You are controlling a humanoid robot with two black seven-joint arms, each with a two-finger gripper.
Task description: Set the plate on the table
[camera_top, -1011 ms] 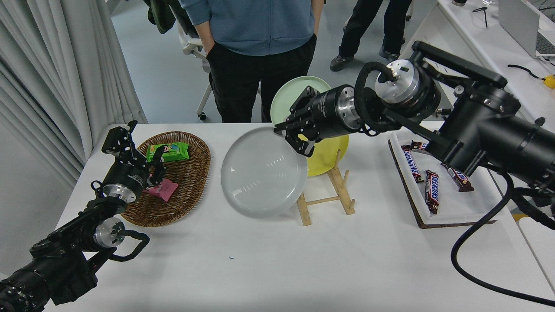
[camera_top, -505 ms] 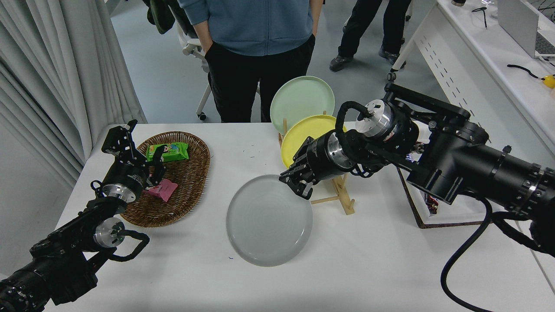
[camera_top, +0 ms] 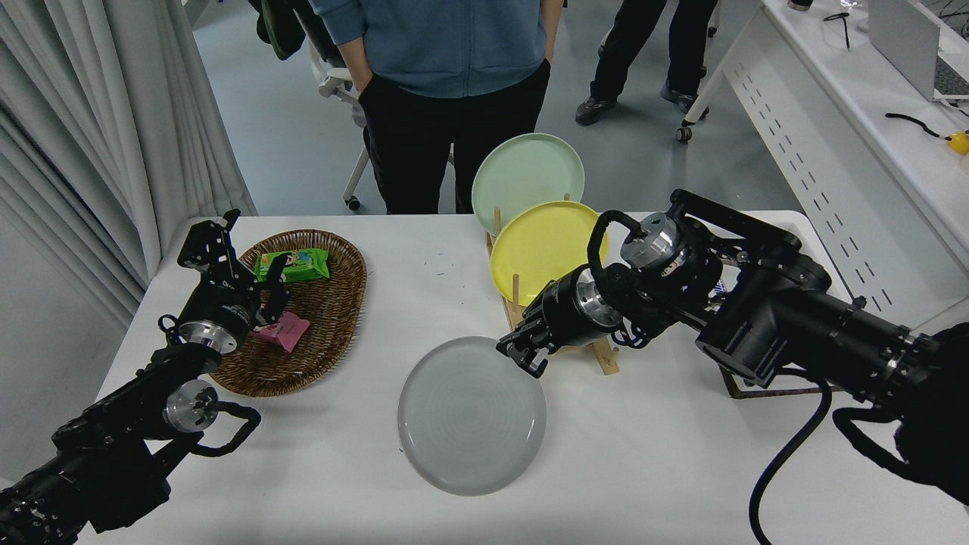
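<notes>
While the grey plate (camera_top: 471, 415) is tilted over the white tabletop (camera_top: 643, 469), the right gripper (camera_top: 522, 353) sits at its far right rim, jaws clenched on that edge. Behind it, a wooden rack (camera_top: 598, 348) holds a yellow plate (camera_top: 541, 246) and a green plate (camera_top: 526, 174). The left gripper (camera_top: 227, 280) rests by a wicker basket (camera_top: 333, 303), jaws released.
</notes>
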